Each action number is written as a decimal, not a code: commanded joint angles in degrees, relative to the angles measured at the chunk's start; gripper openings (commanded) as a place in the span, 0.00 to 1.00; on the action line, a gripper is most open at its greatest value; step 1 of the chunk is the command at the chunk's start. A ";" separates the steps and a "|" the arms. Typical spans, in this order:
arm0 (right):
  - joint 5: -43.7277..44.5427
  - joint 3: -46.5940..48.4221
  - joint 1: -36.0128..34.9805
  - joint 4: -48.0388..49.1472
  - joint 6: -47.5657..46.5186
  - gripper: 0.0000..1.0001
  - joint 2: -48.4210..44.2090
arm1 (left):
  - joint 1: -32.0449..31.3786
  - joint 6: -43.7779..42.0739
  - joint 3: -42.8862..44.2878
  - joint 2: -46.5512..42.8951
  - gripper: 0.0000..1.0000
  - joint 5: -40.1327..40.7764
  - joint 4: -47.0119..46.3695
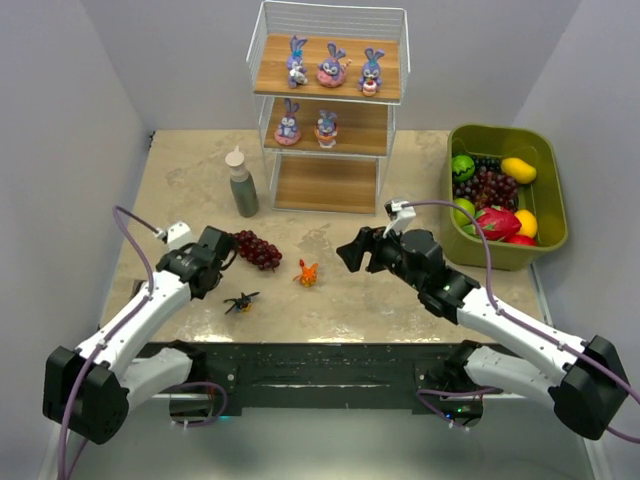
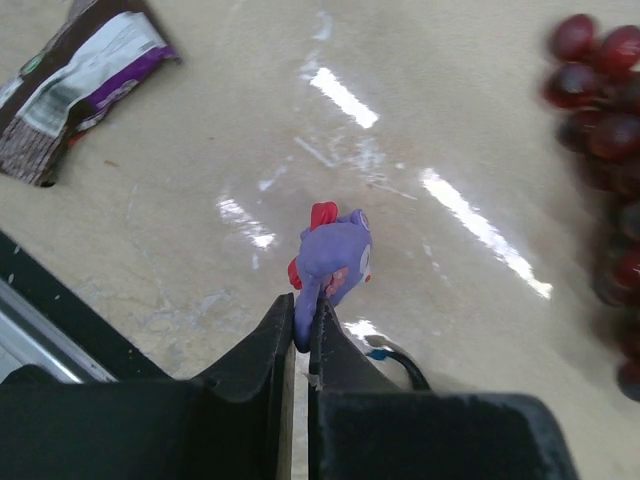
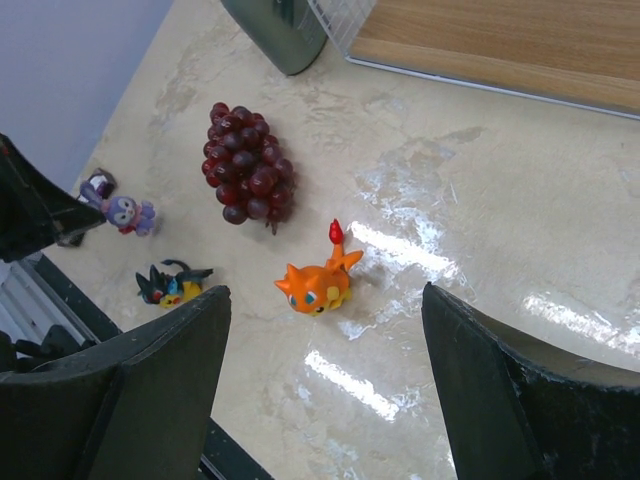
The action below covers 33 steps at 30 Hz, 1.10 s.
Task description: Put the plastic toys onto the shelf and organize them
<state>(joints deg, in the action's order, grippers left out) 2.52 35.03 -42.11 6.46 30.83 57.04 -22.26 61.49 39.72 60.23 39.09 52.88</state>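
Left gripper (image 2: 305,325) pinches a purple bunny (image 2: 336,258). Right gripper (image 1: 352,252) stands wide open, empty, near the orange toy (image 3: 315,285). 5 bunnies (image 1: 331,68) sit on the shelf (image 1: 328,186).

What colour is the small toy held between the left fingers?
The toy is purple-blue with small red parts; the left wrist view shows it best.

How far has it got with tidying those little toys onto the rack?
Five purple-blue plastic bunnies stand on the white wire shelf with wooden boards: three on top, two on the middle board. The left hand is shut on another small purple figurine. Left: the orange plastic creature, near the open right hand, and the black plastic bug, both on the table.
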 commanded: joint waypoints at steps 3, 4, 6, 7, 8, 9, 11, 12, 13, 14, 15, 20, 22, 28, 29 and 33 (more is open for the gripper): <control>3.89 0.92 -0.34 -3.29 0.37 0.81 -3.16 | -2.52 -18.06 12.19 -4.06 0.00 -9.02 -6.03; 4.15 1.01 -0.34 -3.73 0.55 0.81 -3.25 | -4.18 -21.21 13.35 -4.15 0.00 -10.42 -6.56; 5.03 1.18 -0.34 -5.22 0.37 0.81 -3.86 | -6.99 -24.04 16.59 -3.63 0.00 -14.03 -8.66; 5.30 1.27 -0.34 -5.84 0.28 0.81 -4.12 | -11.01 -26.05 17.40 -3.10 0.00 -14.30 -9.46; 5.30 1.27 -0.26 -6.28 0.02 0.81 -4.47 | -13.14 -27.03 18.10 -1.88 0.00 -14.48 -10.51; 4.17 1.10 -0.26 -6.28 -0.33 0.81 -5.87 | -14.81 -28.17 19.41 -1.00 0.00 -15.00 -12.78; 2.93 0.84 -0.34 -6.28 -1.38 0.81 -7.55 | -18.68 -31.77 20.56 2.68 0.00 -18.24 -15.52; 2.49 0.83 -0.26 -8.20 -1.65 0.81 -9.38 | -19.74 -33.27 21.96 4.01 0.00 -19.30 -18.14; 2.83 1.01 -0.34 -9.00 -2.26 0.81 -10.09 | -21.40 -36.07 22.84 5.50 0.00 -20.01 -19.21; 3.10 1.36 -0.26 -10.14 -2.44 0.81 -10.97 | -22.29 -37.66 23.81 8.56 0.00 -21.50 -20.18; 3.54 1.97 -0.34 -12.59 -2.44 0.81 -11.50 | -23.00 -39.24 25.82 10.24 0.00 -22.30 -22.10; 7.31 3.56 -0.26 -19.54 -2.53 0.81 -16.60 | -28.97 -50.49 30.84 21.74 0.00 -27.40 -28.62; 10.99 3.73 -0.26 -22.44 -1.39 0.81 -18.18 | -32.12 -53.57 33.30 26.84 0.00 -27.23 -30.03; 18.21 4.52 -0.34 -31.50 3.18 0.82 -21.09 | -34.60 -57.97 33.49 33.63 0.00 -33.11 -36.61; 19.52 4.70 -0.34 -32.38 3.71 0.82 -21.00 | -34.69 -58.59 31.92 33.81 0.00 -34.33 -38.54; 20.41 5.40 -0.26 -35.46 5.03 0.82 -21.53 | -35.04 -63.06 27.08 33.82 0.00 -38.20 -43.47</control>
<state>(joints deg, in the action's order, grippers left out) 18.85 37.60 -42.17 -24.14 33.30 36.21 -57.30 5.08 69.93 95.04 6.28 18.24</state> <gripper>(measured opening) 0.818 0.075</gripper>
